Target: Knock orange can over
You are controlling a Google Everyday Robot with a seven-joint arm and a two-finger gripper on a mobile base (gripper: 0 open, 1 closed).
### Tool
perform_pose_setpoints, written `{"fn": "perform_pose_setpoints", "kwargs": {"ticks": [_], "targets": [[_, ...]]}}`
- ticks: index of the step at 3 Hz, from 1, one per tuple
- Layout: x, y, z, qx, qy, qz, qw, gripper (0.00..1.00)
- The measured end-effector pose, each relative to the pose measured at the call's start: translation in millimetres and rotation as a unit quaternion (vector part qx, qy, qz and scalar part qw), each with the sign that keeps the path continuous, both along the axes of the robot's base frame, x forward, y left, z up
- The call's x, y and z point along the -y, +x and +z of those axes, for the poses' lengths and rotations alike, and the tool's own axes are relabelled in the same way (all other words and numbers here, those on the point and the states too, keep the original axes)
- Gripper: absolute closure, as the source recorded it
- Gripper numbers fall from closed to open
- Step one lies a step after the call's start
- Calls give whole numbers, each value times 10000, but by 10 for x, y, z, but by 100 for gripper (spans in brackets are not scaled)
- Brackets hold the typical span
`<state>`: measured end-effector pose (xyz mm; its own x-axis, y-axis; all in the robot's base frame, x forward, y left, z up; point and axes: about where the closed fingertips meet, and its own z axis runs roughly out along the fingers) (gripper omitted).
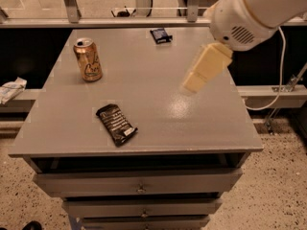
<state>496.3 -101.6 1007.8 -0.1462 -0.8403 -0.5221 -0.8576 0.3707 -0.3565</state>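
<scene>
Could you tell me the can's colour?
Orange can, camera view; gripper hovers above the table, right side.

one view | high, front, looking down on table [192,123] | mid-range | gripper [194,83] upper right

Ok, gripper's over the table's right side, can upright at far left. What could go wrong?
The gripper must cross the table to reach the orange can; a low sweep straying forward might catch the black wrapper. The can stands near the left edge, so a hard push could send it off.
</scene>
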Motion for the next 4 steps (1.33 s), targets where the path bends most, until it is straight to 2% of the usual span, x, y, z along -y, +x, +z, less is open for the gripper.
{"fn": "perform_pose_setpoints", "kwargs": {"ticks": [1,3,4], "targets": [[-528,358,-178,-19,813,11,9967,0],[-540,353,-163,-10,893,28,9960,0],[-789,561,-328,-75,1420,137,9897,0]]}}
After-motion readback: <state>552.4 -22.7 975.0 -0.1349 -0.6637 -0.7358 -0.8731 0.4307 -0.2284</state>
